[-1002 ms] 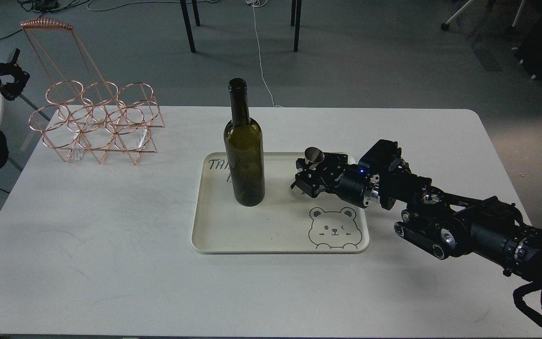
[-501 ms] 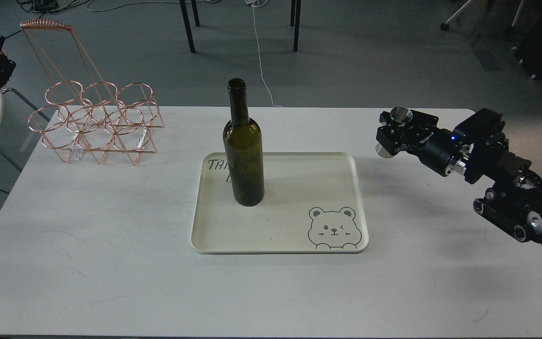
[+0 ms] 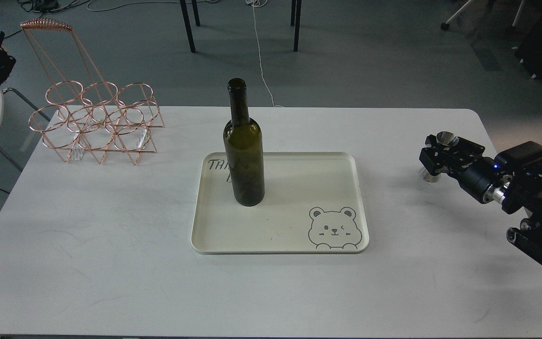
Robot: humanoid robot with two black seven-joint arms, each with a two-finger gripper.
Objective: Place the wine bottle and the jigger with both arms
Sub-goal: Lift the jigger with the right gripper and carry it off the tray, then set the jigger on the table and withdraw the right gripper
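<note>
while clamped upright between right fingers (image 3: 433, 153), jigger (image 3: 438, 157) beside tray (image 3: 346, 162)

The tray (image 3: 299, 235) is positioned at the centre of the bench (image 3: 111, 263). The wine bottle (image 3: 244, 155) is stood upright in the tray's rear left area. The wire rack (image 3: 97, 122) is located at the rear left corner. The jigger (image 3: 435, 157) is held over the right side, well apart from the tray.

Olive-green wine bottle (image 3: 244, 155), cream bear-printed tray (image 3: 280, 245), copper rack (image 3: 94, 123)
</note>
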